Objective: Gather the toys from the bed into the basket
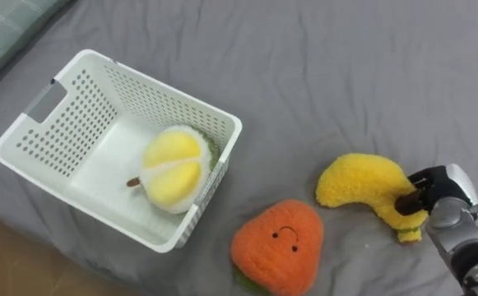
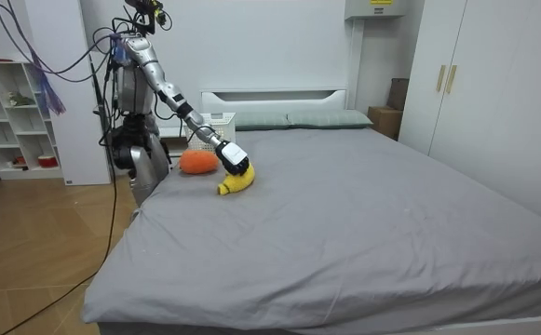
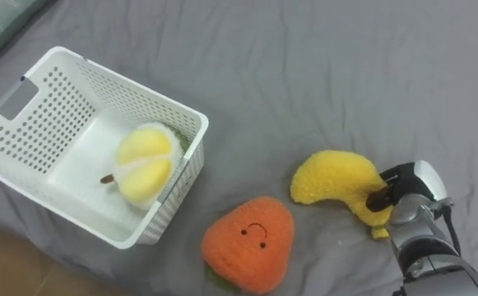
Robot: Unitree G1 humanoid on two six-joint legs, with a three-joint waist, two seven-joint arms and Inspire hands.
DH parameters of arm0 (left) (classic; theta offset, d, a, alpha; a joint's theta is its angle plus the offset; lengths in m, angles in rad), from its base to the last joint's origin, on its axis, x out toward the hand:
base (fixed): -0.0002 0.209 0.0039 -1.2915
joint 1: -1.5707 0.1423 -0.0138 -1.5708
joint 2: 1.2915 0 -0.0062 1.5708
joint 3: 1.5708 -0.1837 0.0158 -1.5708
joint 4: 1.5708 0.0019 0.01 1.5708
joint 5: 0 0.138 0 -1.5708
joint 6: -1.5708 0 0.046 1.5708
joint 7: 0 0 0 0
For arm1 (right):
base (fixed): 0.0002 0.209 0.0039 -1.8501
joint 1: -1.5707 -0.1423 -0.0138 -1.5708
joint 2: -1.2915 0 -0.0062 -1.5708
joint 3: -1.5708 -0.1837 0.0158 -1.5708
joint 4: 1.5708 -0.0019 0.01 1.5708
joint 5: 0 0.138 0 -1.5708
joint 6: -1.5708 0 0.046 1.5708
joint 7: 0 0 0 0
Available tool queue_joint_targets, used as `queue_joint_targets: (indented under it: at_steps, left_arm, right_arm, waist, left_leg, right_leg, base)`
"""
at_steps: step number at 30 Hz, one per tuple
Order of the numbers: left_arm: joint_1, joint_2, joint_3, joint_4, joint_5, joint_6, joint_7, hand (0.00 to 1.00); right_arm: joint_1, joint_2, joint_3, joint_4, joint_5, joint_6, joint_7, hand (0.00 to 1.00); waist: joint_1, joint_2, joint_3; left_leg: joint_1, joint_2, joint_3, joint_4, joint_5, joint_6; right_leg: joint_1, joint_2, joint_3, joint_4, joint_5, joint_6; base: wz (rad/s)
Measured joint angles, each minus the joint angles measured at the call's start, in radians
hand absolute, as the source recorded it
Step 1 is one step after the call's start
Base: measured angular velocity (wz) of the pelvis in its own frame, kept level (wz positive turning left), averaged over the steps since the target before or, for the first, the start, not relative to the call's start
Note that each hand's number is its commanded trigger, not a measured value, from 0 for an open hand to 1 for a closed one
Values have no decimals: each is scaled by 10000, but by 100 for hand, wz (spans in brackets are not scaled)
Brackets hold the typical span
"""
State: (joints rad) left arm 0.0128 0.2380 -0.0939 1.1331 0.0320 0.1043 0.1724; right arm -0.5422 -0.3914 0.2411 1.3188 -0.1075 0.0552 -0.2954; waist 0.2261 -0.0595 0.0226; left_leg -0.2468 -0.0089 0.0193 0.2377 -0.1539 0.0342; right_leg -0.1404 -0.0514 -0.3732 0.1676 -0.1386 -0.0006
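Note:
A yellow banana plush (image 1: 358, 185) lies on the grey bed sheet at the lower right. My right hand (image 1: 436, 193) comes in from the right, its dark fingers curled on the banana's lower end. To the banana's left, an orange plush with a smiling face (image 1: 278, 245) rests on the sheet. Further left stands a white perforated basket (image 1: 222, 115) with a yellow and white fruit plush (image 1: 173, 168) inside. In the room view I stand at the bedside, my arm stretched to the banana plush (image 2: 236, 182).
A pale pillow (image 1: 0, 33) lies beyond the basket at the upper left. The bed's edge and wood floor (image 1: 8, 263) show at the lower left. The grey sheet (image 1: 345, 66) stretches bare beyond the toys. A white shelf (image 2: 14, 112) stands behind me.

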Motion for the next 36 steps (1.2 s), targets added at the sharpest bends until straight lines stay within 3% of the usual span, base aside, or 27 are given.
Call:
queue_joint_targets:
  at_steps: [7,11,15,18,22,26,29,33,36]
  left_arm:
    - [79,1,39,-59,12,-82,-82,0]
    - [248,-2,327,-167,128,-266,-82,0]
    - [392,-12,559,-181,443,-269,-79,0]
    - [444,-42,1252,-179,504,-377,-73,0]
    - [580,-23,1321,-450,497,-420,-59,0]
    - [648,-38,1332,-669,501,-421,-75,0]
    - [669,-208,1545,-759,518,-412,-79,0]
    - [990,-390,1621,-1490,894,-284,-155,0]
    - [955,-434,1619,-1545,1045,-269,-287,0]
  right_arm:
    - [337,24,-203,-42,401,-110,-283,100]
    - [452,35,-406,-674,222,-76,-301,100]
    - [589,36,-397,-3000,142,77,-295,100]
    - [973,36,-475,-5470,-326,71,-283,100]
    - [1249,26,-471,-8245,-649,10,-134,100]
    - [1312,66,-466,-9573,-641,107,201,100]
    - [1324,88,-442,-10162,-644,118,302,100]
    - [1324,258,-362,-11412,-962,130,871,100]
    - [1317,432,-153,-11915,-1318,140,1083,100]
  waist:
    - [-2,-9,0]
    - [-59,-31,-16]
    - [-296,-77,-45]
    - [-430,-224,-120]
    - [-691,-274,-146]
    - [-634,-321,-179]
    - [-509,-316,-196]
    - [-482,-285,-198]
    - [-249,-243,-180]
  left_leg:
    - [55,-45,-175,-7,138,0]
    - [96,-44,-228,-65,160,-11]
    - [462,-59,-94,-245,251,-14]
    - [876,-65,-76,-418,257,-24]
    - [1581,-64,-12,-632,241,-4]
    - [1915,-103,18,-716,222,24]
    - [2103,-148,-46,-702,208,45]
    - [2064,-218,-208,-643,218,62]
    - [2217,-225,-256,-613,217,63]
  right_leg:
    - [184,-54,-270,15,1,1]
    - [211,-52,-166,52,0,2]
    - [435,-70,-130,57,-3,8]
    - [775,-52,-85,14,-17,27]
    - [1476,-88,-77,-25,-65,106]
    - [1786,-127,-68,-25,-101,163]
    - [1966,-150,128,-8,-143,221]
    - [2005,-181,111,-5,-143,221]
    - [2193,-180,97,-1,-146,225]
  base:
    - [10]
    - [-1]
    - [-3]
    - [-1]
    - [7]
    - [0]
    - [0]
    - [7]
    - [4]
